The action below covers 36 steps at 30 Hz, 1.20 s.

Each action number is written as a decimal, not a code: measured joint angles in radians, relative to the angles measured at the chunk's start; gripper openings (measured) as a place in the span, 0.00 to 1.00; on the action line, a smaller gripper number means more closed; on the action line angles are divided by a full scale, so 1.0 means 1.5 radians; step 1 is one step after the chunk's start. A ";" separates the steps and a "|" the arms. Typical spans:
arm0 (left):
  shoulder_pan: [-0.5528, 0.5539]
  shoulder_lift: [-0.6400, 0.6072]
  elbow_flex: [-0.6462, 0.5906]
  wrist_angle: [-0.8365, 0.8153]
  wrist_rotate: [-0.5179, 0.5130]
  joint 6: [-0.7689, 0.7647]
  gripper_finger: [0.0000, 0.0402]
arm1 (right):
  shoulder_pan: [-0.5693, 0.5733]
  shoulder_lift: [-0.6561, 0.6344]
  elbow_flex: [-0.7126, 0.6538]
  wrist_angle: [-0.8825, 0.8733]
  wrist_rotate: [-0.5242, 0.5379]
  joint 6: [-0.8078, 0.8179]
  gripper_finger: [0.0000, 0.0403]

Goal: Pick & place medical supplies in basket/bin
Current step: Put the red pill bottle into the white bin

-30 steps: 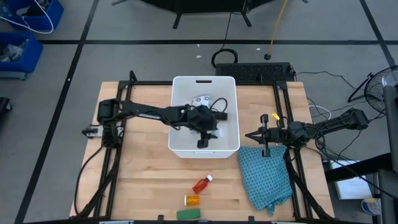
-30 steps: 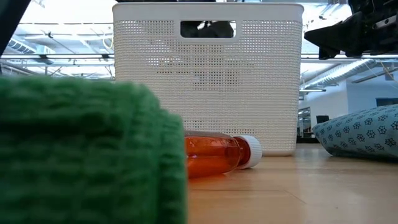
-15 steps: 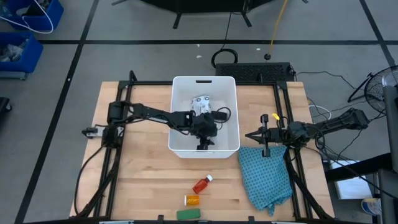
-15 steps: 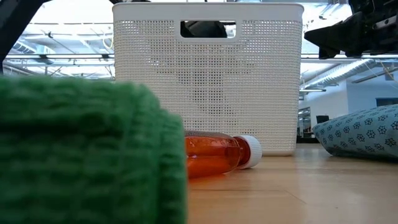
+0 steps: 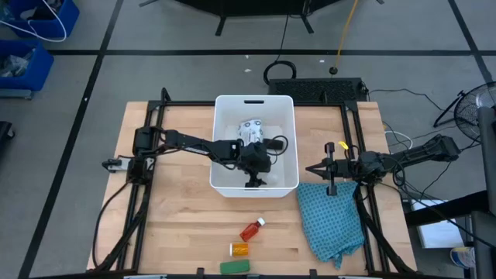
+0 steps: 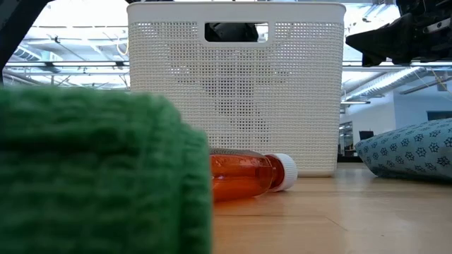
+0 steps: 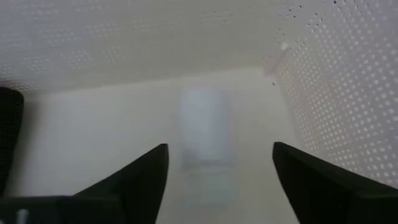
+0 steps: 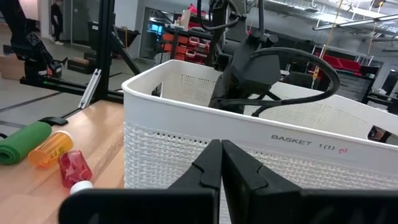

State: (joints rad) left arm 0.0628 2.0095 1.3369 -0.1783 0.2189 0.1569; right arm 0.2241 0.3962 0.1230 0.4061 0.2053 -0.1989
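1. left end effector point(image 5: 253, 183) is down inside the white basket point(image 5: 288, 180), at the near end; fingers spread wide, nothing held between them.
2. left wrist view: a small white bottle point(image 7: 204, 140) lies on the basket floor just ahead of the open fingers point(image 7: 138, 180), blurred, near the perforated wall.
3. a white patterned packet point(image 5: 249, 126) lies in the far half of the basket.
4. right end effector point(image 5: 332, 167) hovers beside the basket's right side, over the table point(image 5: 182, 225) top, fingers pressed together, empty.
5. teal cloth point(image 5: 335, 219) lies on the table just under and in front of the right end effector.
6. still on the table in front of the basket: red bottle point(image 5: 252, 229), orange vial point(image 5: 239, 249), green bar point(image 5: 235, 266), near each other in a short line toward the front edge.
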 joint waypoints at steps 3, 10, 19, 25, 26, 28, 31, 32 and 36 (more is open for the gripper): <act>-0.001 -0.023 0.003 -0.005 -0.001 0.013 0.81 | 0.000 0.000 0.000 0.000 0.000 0.000 0.00; -0.018 -0.166 0.054 -0.063 -0.085 0.084 0.87 | 0.000 0.000 0.000 0.000 0.001 0.001 0.00; -0.020 -0.422 0.046 -0.307 -0.109 0.068 0.60 | 0.000 0.001 0.000 -0.005 0.001 0.002 0.00; -0.020 -0.598 -0.149 -0.239 -0.088 0.026 0.17 | 0.000 0.001 0.000 -0.005 0.001 0.002 0.00; -0.020 -0.625 -0.189 -0.209 -0.083 0.019 0.10 | 0.000 0.001 0.000 -0.005 0.001 0.002 0.00; -0.021 -0.678 -0.270 -0.133 -0.084 -0.009 0.03 | 0.000 0.001 0.000 -0.005 0.001 0.002 0.00; -0.027 -0.753 -0.371 -0.054 -0.105 -0.063 0.03 | 0.000 0.001 0.000 -0.005 0.001 0.002 0.00; -0.033 -0.779 -0.405 -0.032 -0.115 -0.075 0.03 | 0.000 0.001 0.000 -0.005 0.001 0.002 0.00; -0.066 -0.880 -0.547 0.048 -0.164 -0.074 0.01 | 0.000 0.001 0.000 -0.004 0.001 0.002 0.00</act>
State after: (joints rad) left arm -0.0361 0.6896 0.5171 -0.1059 -0.0269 0.0463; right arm 0.2241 0.3978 0.1230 0.3996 0.2073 -0.1955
